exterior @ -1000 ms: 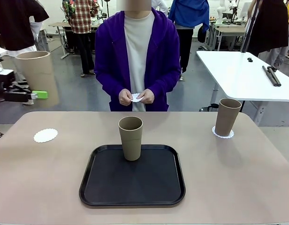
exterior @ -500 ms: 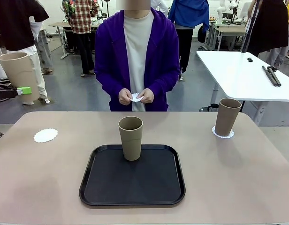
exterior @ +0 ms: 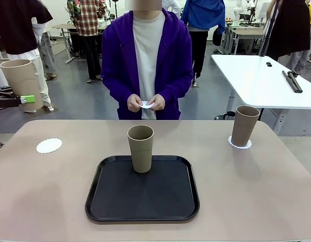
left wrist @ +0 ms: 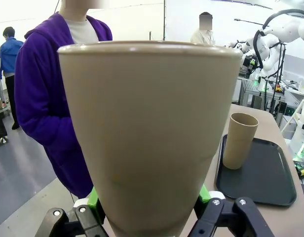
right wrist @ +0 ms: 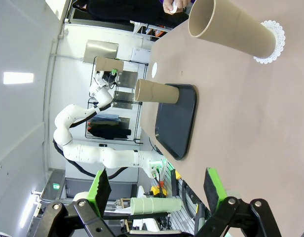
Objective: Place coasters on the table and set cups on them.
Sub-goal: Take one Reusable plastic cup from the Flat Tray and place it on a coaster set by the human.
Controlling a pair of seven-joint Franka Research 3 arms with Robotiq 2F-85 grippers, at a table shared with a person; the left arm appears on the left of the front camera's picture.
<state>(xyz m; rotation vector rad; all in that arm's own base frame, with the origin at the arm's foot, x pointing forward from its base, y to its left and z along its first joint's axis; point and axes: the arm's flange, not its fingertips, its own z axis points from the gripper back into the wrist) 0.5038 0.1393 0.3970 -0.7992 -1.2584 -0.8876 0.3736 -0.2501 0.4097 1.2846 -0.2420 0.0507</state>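
One cup [exterior: 245,126] stands on its coaster [exterior: 246,145] at the right of the bench [exterior: 246,196]; now the left gripper [left wrist: 149,197], clenched on a second cup [exterior: 23,83] held aloft beyond the left edge, must lower it upright onto the bare coaster [exterior: 49,145], with the right gripper [right wrist: 157,185] released.

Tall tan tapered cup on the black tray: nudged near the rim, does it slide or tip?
Probably tips: the tall tan tapered cup is narrower at its base than at its rim and stands upright on the black rounded tray. Likely light, since it looks empty and thin-walled. Its matte wall should grip fairly well.
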